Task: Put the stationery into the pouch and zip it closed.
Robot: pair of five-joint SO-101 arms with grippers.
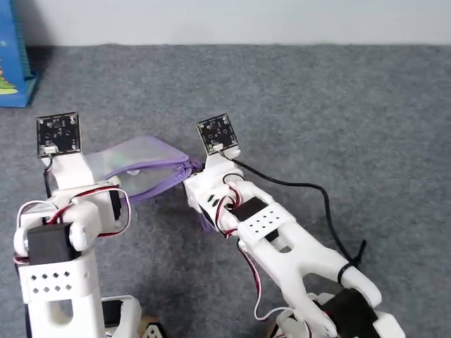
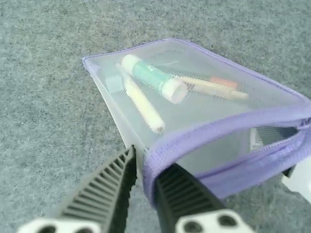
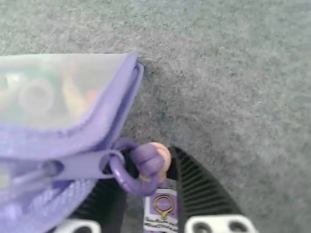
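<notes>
The translucent purple pouch is held between both arms, with the stationery inside. Both arms lean forward and low. The left gripper is clenched on the pouch's zipper edge. The right gripper grasps the zipper pull.

A grey carpeted table lies under the purple-edged pouch — a blue box at its far corner.
</notes>
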